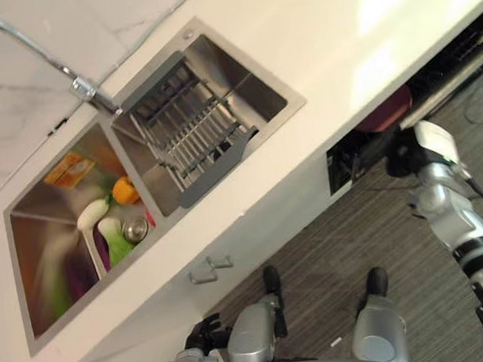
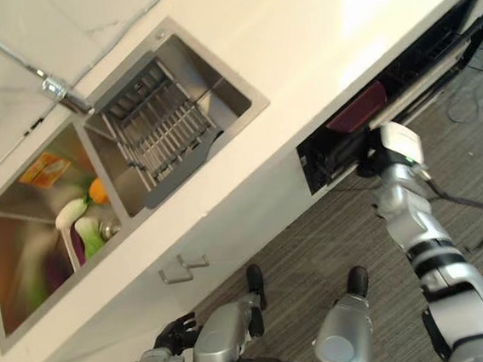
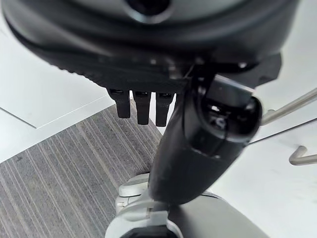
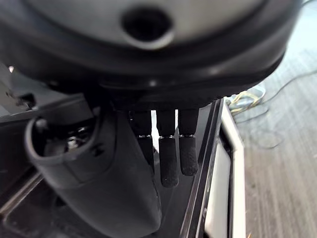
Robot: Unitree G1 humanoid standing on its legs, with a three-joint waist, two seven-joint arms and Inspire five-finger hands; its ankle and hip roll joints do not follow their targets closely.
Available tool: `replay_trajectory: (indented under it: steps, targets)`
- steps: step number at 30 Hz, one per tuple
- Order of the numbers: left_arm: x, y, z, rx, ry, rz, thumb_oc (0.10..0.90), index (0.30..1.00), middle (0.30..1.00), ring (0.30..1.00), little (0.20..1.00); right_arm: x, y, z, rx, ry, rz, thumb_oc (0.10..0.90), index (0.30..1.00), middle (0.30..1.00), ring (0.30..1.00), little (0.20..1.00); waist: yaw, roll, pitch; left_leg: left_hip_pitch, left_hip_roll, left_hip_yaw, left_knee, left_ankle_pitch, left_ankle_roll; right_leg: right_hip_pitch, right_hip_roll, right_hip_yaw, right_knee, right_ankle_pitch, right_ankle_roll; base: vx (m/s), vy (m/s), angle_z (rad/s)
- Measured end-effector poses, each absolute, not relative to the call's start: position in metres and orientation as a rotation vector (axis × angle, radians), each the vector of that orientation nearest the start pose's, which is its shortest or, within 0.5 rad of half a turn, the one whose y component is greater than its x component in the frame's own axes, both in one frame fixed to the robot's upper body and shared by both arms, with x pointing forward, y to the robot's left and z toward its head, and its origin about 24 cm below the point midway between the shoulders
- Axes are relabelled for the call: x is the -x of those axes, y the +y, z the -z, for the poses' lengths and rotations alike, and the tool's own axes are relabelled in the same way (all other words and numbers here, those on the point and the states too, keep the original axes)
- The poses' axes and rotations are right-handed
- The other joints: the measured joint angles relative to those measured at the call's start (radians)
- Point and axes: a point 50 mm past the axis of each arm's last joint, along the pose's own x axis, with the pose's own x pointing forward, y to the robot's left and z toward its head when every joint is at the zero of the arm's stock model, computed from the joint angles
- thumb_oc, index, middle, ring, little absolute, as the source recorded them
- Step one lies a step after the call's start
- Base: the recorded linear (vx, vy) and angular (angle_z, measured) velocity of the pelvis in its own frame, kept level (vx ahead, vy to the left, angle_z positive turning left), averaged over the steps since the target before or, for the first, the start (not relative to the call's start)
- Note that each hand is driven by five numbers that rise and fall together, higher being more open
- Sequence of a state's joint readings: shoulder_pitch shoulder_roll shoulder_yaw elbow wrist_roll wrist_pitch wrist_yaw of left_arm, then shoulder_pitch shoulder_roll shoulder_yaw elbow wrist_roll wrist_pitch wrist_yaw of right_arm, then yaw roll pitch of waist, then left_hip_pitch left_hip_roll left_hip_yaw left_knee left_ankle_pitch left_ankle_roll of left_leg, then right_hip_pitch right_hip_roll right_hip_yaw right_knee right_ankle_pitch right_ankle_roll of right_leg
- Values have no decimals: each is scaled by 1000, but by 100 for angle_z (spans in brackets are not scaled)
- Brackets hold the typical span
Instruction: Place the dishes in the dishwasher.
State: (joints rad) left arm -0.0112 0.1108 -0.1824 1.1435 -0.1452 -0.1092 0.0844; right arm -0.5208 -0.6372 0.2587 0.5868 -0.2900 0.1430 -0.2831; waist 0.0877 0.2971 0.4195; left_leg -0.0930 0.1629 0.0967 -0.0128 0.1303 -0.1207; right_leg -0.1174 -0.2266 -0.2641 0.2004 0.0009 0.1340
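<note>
Now reaching into the dishwasher (image 2: 402,71) opening with the right hand (image 4: 168,153), fingers curled, holding nothing. Left hand (image 3: 143,106) likewise relaxed and empty, well below the sink (image 1: 214,72).

A chrome faucet (image 1: 32,47) arcs over the double sink (image 1: 28,278), a white counter (image 1: 338,26) runs alongside, striped grey floor (image 1: 334,249) below.
</note>
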Motion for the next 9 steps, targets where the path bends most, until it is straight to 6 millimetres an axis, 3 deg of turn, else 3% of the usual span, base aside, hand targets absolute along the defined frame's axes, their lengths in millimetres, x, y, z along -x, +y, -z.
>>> replay_trajectory:
  steps: [1,2,6,9]
  targets:
    - [-123,178,157,-116,1012,-57,800,900,900,900,900,-339,-274,-87,981,125,317,800,900,900,900,900,28,-2,1,-3,4,-5,1,2,0,2,-3,-19,9,-8,-9,22,-10,49]
    - [-122,176,157,-120,1012,-48,800,900,900,900,900,-333,-279,-75,955,160,323,800,900,900,900,900,39,-3,2,-10,2,-26,1,31,4,13,-5,-49,18,-21,-7,22,-10,49]
    - [-121,175,157,-122,1013,-42,800,900,900,900,900,-319,-292,-61,941,193,354,800,900,900,900,900,49,-6,3,-4,-13,-58,0,36,1,41,-21,-84,27,-40,3,12,-9,39]
    - [-124,178,156,-118,1005,-58,800,900,900,900,900,-300,-298,-35,941,245,305,800,900,900,900,900,43,-31,-2,2,-16,-61,0,35,1,52,-26,-93,28,-53,9,13,-3,7]
